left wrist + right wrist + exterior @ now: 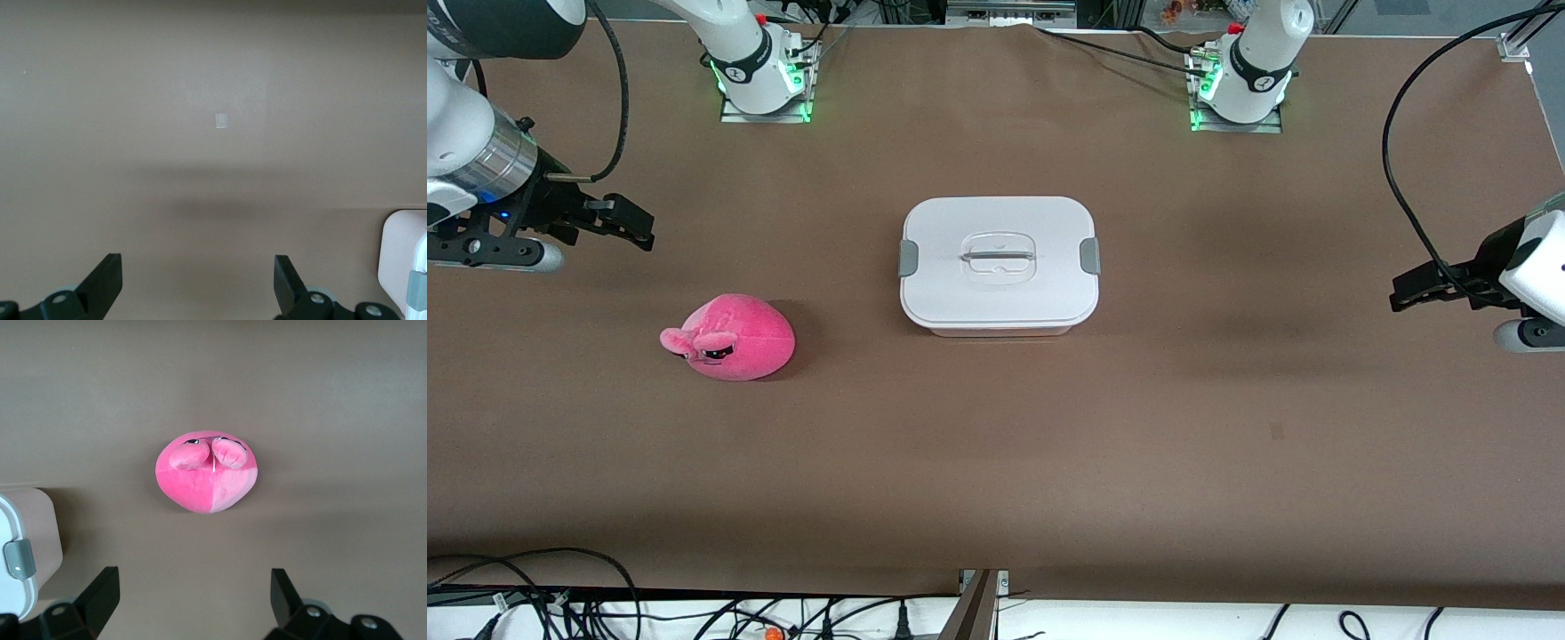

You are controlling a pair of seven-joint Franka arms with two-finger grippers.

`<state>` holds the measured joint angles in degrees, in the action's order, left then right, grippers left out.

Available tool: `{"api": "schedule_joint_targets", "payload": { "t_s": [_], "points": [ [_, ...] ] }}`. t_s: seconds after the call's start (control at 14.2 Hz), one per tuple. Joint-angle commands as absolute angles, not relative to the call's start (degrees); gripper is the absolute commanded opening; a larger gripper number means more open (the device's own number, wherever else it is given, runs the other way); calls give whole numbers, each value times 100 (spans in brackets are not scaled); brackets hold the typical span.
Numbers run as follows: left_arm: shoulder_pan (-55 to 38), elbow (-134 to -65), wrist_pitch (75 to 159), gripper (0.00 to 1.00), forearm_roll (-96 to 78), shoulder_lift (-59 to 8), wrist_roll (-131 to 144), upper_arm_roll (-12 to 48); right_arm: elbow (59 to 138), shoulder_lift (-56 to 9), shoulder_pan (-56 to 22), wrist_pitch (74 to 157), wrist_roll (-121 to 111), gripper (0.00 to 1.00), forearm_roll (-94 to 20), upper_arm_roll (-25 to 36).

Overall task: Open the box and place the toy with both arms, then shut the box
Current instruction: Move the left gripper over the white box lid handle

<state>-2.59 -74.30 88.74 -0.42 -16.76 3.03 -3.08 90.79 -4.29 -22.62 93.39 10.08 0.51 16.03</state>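
Box [999, 265] lidded, contents hidden; toy [729, 338] beside it toward right arm's end. Left gripper [198, 283] and right gripper [193, 597] hover, fingers apart, arms partly cropped.

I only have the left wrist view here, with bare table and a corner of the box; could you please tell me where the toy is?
Observer: The toy lies on the table toward the right arm's end, apart from the box and a little nearer the front camera.
Operator: Thank you. Is the box open yet?
Observer: No, the white lid sits on it, with a grey clip at each end.
Operator: And what is the right gripper doing?
Observer: The right gripper is open and empty, up over the table at its own end; its wrist view looks down on the toy.
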Motion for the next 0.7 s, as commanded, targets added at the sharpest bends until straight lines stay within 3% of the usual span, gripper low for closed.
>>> {"api": "schedule_joint_targets", "payload": {
  "t_s": [0.0,0.35,0.63],
  "points": [
    [-281,-7251,8780,100,-114,-1740,334,-316,9070,-422,-2268,9264,958,100,61,1609],
    [-360,-7251,8780,100,-123,-1740,325,-281,9097,-422,-2163,9272,941,100,62,1582],
    [-956,-7260,8780,100,-62,-1767,334,-185,9097,-422,-697,9255,940,100,62,90]
  ]
}}
